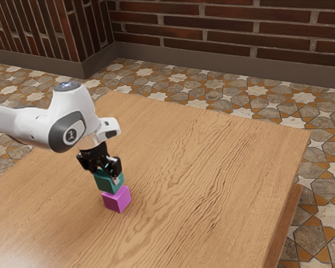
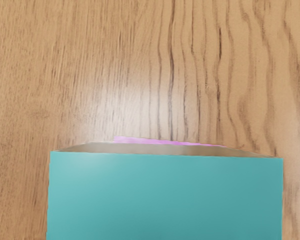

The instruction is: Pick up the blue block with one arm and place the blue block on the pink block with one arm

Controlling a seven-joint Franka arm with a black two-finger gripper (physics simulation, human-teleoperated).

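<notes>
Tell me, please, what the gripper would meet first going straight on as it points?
Shut on the blue block and pointing down, the gripper would press it onto the pink block beneath; any gap is unclear.

Atop pink block (image 1: 116, 200), blue block (image 1: 107, 181).

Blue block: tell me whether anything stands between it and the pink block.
Nothing visible does. The gripper holds the blue block directly over the pink block, touching it or just above; I cannot tell which. The wrist view shows a pink sliver past the blue block's edge.
</notes>
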